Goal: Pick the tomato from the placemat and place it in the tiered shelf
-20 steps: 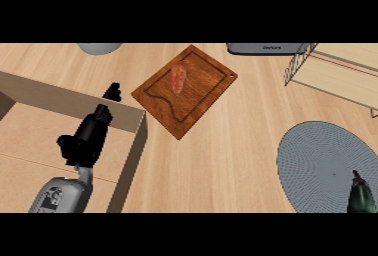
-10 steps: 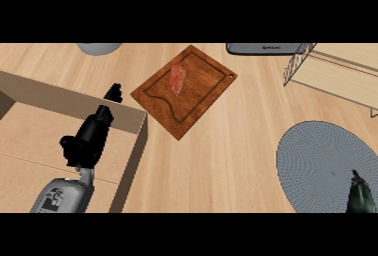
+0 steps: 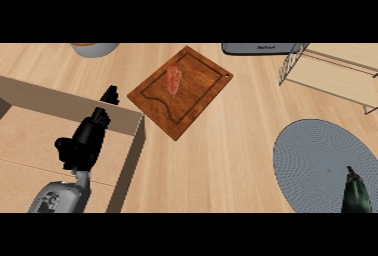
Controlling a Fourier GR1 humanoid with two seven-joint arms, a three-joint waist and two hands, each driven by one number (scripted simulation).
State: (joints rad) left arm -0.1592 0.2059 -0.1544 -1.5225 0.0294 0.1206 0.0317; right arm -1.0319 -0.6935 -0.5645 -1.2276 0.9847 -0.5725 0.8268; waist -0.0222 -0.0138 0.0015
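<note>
Piece of food (image 3: 174, 80): reddish, lying on the wooden cutting board (image 3: 193, 102), upper centre of the tabletop (image 3: 221, 160).
Placemat (image 3: 325, 165): grey, round, lower right, well apart from the board.
Shelf (image 3: 336, 75): upper right corner.
Left hand (image 3: 92, 135): fingers relaxed, holding nothing, over a box (image 3: 44, 130).
Right hand (image 3: 356, 192): cannot tell its state.

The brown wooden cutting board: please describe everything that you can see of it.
The brown wooden cutting board is a rectangle that lies flat on the light wooden counter, turned diagonally. A groove runs along inside its edge. A reddish, elongated piece of food rests on its upper part. Neither hand touches it.
</note>
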